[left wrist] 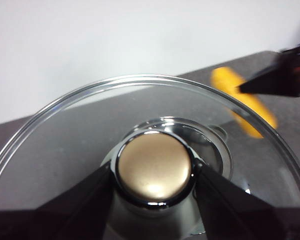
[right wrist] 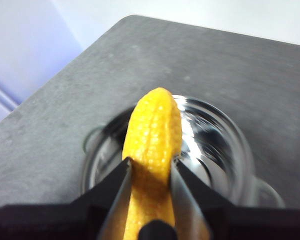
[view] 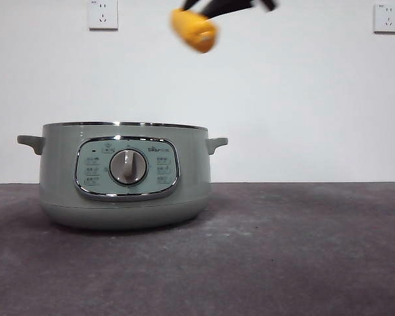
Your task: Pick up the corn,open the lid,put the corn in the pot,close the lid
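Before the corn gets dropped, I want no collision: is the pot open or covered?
Open. The left gripper holds the lid by its knob, and below the corn the pot shows its bare steel inside.

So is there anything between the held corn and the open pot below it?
Nothing: in the front view only bare wall shows between the corn in the right gripper and the pot; the left gripper holds the lid.

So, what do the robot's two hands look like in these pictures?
Both hands are plain black. The left hand has two broad, flat, wedge-shaped jaws narrowing toward the tips. The right hand has the same matte black tapered jaws. No cables or markings are visible.
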### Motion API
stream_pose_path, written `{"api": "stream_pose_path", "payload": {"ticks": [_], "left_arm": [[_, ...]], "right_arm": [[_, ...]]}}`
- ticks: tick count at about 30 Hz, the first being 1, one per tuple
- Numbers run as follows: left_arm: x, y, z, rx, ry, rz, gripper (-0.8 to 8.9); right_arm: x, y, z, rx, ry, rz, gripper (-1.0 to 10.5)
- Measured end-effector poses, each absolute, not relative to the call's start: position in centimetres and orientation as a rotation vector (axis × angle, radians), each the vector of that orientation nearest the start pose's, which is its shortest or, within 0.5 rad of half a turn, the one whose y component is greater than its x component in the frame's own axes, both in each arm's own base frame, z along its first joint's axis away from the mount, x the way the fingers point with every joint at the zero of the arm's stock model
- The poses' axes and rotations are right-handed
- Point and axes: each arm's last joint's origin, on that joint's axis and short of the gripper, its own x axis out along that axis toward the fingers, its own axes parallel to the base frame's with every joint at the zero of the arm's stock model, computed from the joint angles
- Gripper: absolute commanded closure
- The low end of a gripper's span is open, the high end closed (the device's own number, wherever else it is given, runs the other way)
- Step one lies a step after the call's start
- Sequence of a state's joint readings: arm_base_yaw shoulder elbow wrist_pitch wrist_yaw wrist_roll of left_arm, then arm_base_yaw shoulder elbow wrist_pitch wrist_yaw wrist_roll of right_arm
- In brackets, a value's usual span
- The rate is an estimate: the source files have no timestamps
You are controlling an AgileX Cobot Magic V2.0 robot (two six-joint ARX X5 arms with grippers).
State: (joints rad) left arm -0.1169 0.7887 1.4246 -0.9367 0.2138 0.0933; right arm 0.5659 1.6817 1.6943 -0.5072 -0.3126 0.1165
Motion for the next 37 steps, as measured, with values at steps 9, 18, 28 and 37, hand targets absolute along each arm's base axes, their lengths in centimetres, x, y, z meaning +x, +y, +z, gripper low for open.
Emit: {"api": "stream_pose_path", "payload": {"ticks": [9, 18, 28, 37], "left_arm": [[3.6, -0.9, 45.3, 0.088, 0.252, -0.285, 8.21], [3.3, -0.8, 45.0, 0.088, 0.273, -0.282, 8.21], [3.1, -0.8, 45.0, 0.087, 0.268, -0.289, 8.21], [3.1, -0.9, 45.0, 0.083, 0.268, -0.304, 8.21]], "right_arm": [[37.1, 27.3, 35.2, 0.005, 0.633, 0.830, 9.6], [39.0, 31.0, 28.6, -0.061, 0.769, 0.808, 9.6], [39.8, 32.3, 24.5, -0.108, 0.839, 0.779, 9.6], [39.6, 32.8, 23.4, -0.152, 0.861, 0.782, 9.6]]}}
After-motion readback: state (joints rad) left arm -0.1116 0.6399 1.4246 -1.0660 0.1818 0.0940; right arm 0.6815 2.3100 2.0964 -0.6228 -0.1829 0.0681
